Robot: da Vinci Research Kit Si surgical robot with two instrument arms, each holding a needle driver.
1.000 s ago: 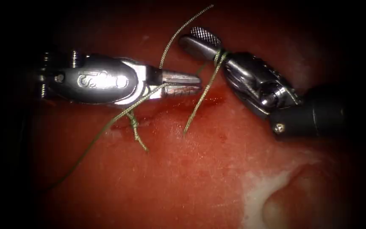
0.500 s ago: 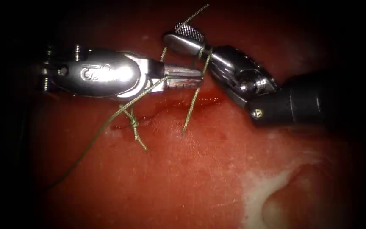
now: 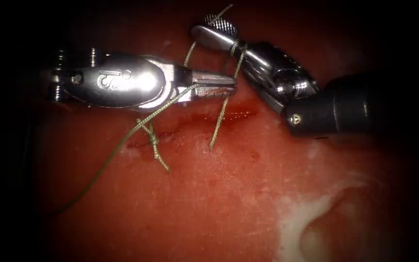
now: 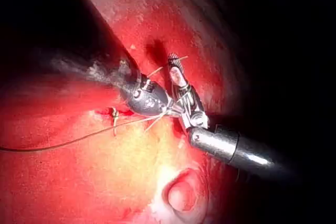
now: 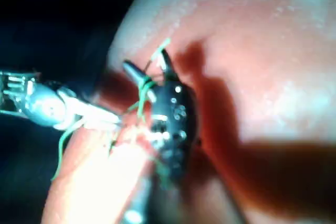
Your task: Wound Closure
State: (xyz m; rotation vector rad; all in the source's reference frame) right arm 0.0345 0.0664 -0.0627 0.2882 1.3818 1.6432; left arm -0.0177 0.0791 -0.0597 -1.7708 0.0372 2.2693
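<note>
Since a second earlier, the right tool (image 3: pixel 215 30) had travelled toward the left tool (image 3: pixel 219 83), until its looped jaws stood just above and beside the left tool's tips; the left tool had edged slightly toward it.

In the endoscope view, the right tool's jaws stood parted, one flat and one cross-hatched face showing, with nothing clamped between them. The thread (image 3: pixel 225 109) was wound around the base of those jaws, and from there one strand ran down past the left tool's tips to a point in the tissue (image 3: pixel 229 204) just below the cut (image 3: pixel 233 115). A short free end rose beyond the right tool's tips.

The left tool's jaws were closed on the thread, which left them and trailed back under the tool body, well away from the tips. A finished knot (image 3: pixel 153 141) with a cut tail sat on the cut, behind and below the left tool's jaws. Red fluid (image 3: pixel 241 114) lay along the cut directly beneath both tools' tips.

The needle's position could not be determined.
</note>
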